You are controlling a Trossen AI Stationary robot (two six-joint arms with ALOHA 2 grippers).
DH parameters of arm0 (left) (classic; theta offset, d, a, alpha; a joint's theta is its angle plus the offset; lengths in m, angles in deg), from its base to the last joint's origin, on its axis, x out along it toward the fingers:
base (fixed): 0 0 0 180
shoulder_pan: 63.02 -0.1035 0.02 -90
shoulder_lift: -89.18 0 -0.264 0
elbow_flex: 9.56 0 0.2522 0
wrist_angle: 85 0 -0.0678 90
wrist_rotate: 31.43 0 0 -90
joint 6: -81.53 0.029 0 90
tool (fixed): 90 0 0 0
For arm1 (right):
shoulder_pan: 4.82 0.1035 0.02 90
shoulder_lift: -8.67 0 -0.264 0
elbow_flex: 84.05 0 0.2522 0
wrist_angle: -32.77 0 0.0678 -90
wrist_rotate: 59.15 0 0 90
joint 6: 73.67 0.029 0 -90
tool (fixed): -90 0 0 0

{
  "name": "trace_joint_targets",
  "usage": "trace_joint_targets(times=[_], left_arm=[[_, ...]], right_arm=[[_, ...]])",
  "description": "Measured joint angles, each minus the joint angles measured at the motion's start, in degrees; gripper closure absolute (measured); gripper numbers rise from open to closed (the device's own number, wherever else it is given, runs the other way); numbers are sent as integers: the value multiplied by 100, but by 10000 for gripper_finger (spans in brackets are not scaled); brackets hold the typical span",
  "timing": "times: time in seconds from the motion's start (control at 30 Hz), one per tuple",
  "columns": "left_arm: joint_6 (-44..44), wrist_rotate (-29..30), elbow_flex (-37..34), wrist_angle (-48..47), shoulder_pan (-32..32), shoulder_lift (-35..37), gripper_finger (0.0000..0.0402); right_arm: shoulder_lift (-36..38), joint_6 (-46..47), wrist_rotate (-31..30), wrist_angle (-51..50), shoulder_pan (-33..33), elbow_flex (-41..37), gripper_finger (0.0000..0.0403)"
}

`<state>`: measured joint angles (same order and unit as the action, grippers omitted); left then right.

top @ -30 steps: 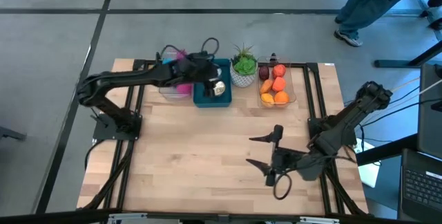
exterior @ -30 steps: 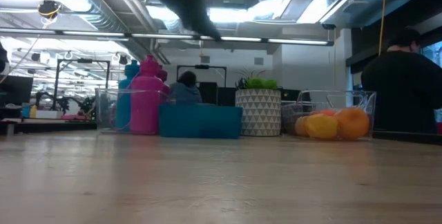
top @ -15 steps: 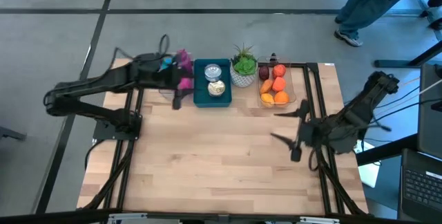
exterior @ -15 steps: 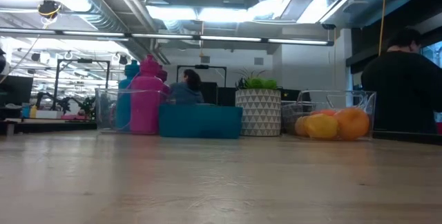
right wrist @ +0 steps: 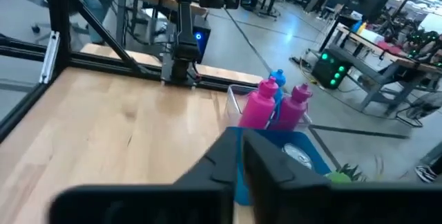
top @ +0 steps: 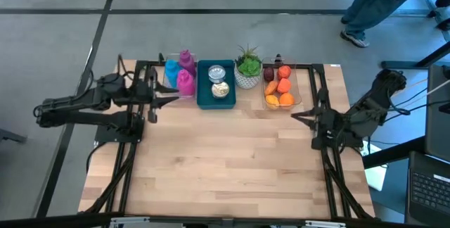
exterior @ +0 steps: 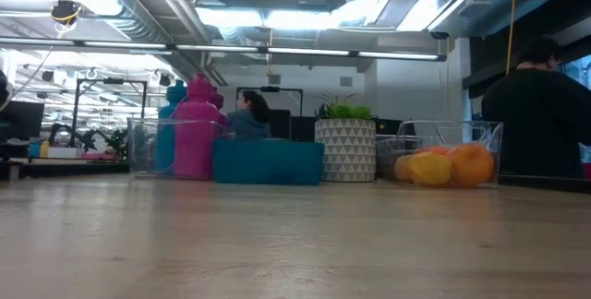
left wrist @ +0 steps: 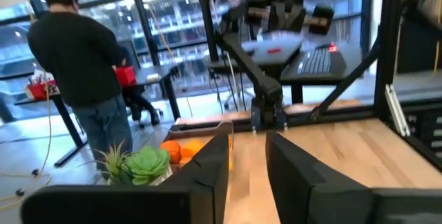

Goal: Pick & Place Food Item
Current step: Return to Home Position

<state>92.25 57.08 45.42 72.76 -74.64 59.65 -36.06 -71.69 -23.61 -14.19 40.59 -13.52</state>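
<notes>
The left end effector [top: 169,100] hangs over the counter's [top: 225,165] 9 o'clock edge, its fingers [left wrist: 207,175] a narrow gap apart and gripping nothing. The blue bin [top: 202,103] sits just toward 2 o'clock from it, in the row along the 12 o'clock edge, with cans [top: 219,89] inside. The right end effector [top: 295,117] hangs at the 3 o'clock edge, fingers [right wrist: 221,158] pressed together and empty. The clear bin [top: 301,80] of fruit [top: 281,87] lies near it at 11 o'clock. A plant [top: 247,66] stands between the two bins, and bottles [top: 184,80] stand at the blue bin's 9 o'clock.
</notes>
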Motion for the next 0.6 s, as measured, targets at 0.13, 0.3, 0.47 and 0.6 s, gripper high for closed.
trace_joint_targets(times=[0.13,0.3,0.47,0.6], left_arm=[[-170,-4,-573,306,0,573,332],[-270,-8,-897,246,0,1021,348],[-307,-331,-1233,154,0,1254,366],[-350,-380,-1514,159,0,1414,386]], right_arm=[[568,-268,220,959,-3,-880,387],[1557,-1280,1213,2827,-170,-2223,396],[2587,-1914,2241,4185,-482,-3430,397],[3254,-1905,2678,4654,-805,-4234,400]])
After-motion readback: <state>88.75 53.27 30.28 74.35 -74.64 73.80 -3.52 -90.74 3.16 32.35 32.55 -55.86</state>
